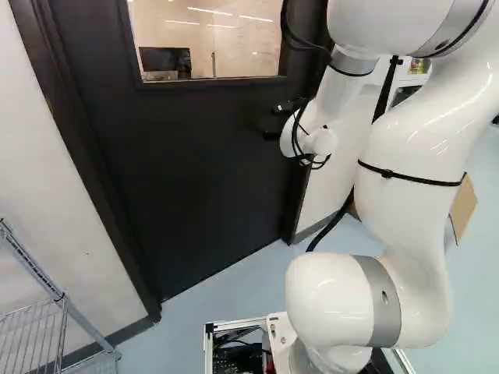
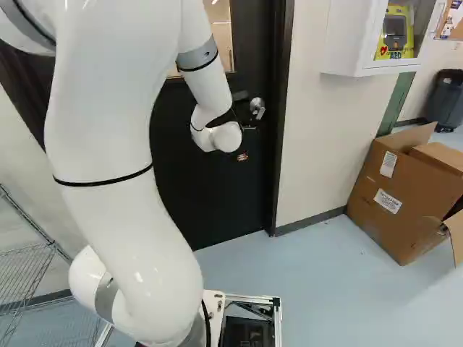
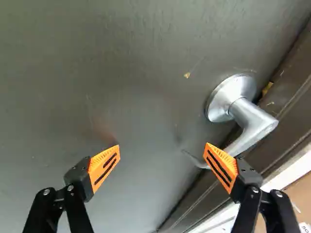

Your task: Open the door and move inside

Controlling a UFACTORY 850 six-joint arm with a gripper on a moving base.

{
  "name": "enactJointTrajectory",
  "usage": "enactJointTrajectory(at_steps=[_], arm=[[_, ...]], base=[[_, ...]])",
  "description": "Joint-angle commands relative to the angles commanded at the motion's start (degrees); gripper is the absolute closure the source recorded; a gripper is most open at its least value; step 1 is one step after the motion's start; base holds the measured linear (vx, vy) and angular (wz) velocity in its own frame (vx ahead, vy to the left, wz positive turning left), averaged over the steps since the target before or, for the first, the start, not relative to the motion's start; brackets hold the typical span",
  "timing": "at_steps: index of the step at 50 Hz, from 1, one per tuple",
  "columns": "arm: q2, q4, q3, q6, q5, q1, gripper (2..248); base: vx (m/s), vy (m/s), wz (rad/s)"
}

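Silver metal lever (image 3: 258, 127), at right of dark, likely heavy door (image 1: 195, 179): probably sprung, smooth, slippery; best held toward free end. Gripper (image 3: 163, 146) open, jaws wide, holding nothing.

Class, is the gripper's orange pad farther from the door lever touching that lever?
Apart: the wrist view shows the door across the gap between that orange pad and the lever.

Base views behind arm (image 1: 405, 144), angled down, sharing door (image 1: 179, 171), wrist view facing it closely
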Motion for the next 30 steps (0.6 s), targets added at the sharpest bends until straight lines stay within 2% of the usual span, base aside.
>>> enactJointTrajectory(at_steps=[30], arm=[[-1.5,0.0,0.0,0.0,0.0,0.0,3]], base=[[0.0,0.0,0.0]])
